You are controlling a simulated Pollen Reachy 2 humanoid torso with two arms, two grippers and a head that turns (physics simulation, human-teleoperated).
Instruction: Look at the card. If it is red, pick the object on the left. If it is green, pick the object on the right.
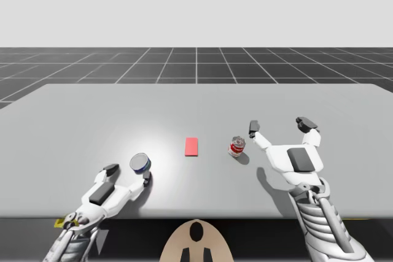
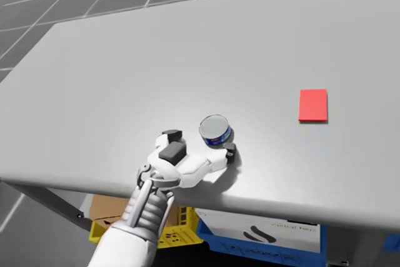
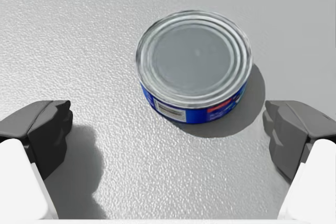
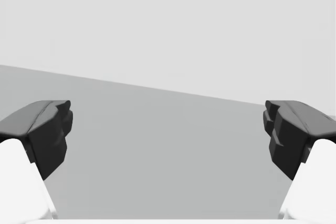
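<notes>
Red card, just one, flat on the grey table between two cans.

Of the two cans, the blue can stands upright to the card's left, low and wide with a bare metal lid, and the red can stands to the card's right, just beside it. Two grippers are in play. The left gripper is down at the blue can with both fingers spread wide. The can sits just ahead of the gap between them, and neither finger touches it. The right gripper is to the right of the red can, clear of it, its two fingers also spread wide with nothing between them.
</notes>
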